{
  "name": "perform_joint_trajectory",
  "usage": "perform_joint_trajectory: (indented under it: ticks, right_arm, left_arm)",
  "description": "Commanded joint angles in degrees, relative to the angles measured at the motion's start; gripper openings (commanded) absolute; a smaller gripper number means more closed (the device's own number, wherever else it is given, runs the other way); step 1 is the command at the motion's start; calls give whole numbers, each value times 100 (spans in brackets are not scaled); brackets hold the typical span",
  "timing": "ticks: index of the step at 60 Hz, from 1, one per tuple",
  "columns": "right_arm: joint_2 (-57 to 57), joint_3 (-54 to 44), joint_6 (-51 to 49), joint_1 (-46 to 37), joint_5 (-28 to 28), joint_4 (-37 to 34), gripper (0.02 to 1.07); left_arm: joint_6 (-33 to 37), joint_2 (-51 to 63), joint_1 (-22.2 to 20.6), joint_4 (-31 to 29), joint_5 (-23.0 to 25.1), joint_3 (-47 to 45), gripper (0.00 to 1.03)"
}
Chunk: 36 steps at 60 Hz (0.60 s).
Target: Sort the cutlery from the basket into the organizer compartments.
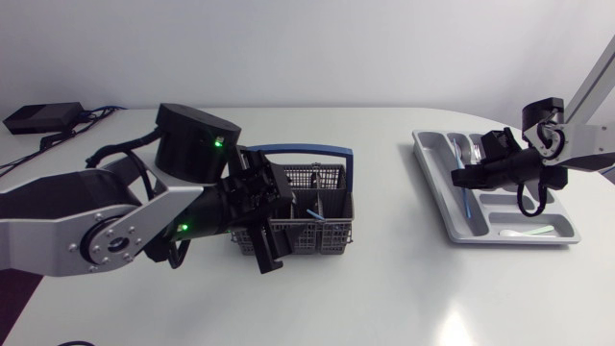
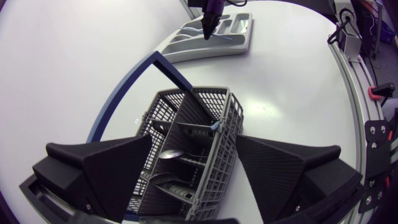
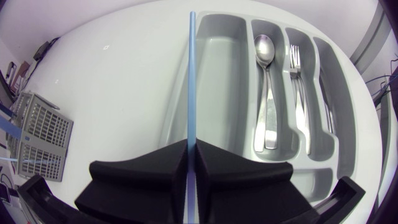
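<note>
The table [image 1: 384, 288] we saw was white. The basket [image 1: 322, 226] was grey, with a fine grid pattern on its walls, and its handle [image 1: 298, 150] was dark blue. The organizer [image 3: 217, 74] near the table's right edge was plain light grey. The spoon [image 3: 265, 87] and the fork [image 3: 297, 87] were shiny silver, and the stick [image 3: 191, 74] was light blue. The left gripper [image 2: 194, 149] and the right gripper [image 3: 191, 158] were matte black. The left arm [image 1: 48, 235] was silver-grey with black joints and small green lights [image 1: 219, 142].
</note>
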Motion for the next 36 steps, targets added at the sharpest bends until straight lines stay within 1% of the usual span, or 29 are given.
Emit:
perform_joint_trajectory:
  ticks: [1,5,14,22,26,27,30,32,34,36]
  right_arm:
    - [311,197,229,57,54,-21,8]
    - [443,250,229,92,54,-21,8]
    - [672,329,229,163,186,5,10]
    - [865,417,229,189,257,-21,10]
    - [926,434,220,189,309,-30,10]
    - [935,434,220,189,309,-30,12]
    - [944,417,220,189,309,-30,26]
    - [944,399,220,180,309,-30,36]
    - [926,390,211,180,309,-30,43]
    - [891,355,202,180,309,-21,49]
  left_arm:
    - [45,187,-63,161,-46,-171,92]
    - [28,266,-72,275,-46,-171,91]
    - [-43,459,-107,504,-46,-144,87]
    - [-78,644,-186,601,-37,-109,87]
    - [-87,696,-221,662,-37,-92,84]
    - [-95,714,-239,671,-37,-83,84]
    - [-113,749,-248,697,-37,-65,82]
    - [-131,776,-256,697,-37,-39,78]
    - [-131,793,-265,724,-37,-30,77]
    - [-131,802,-265,732,-37,-21,72]
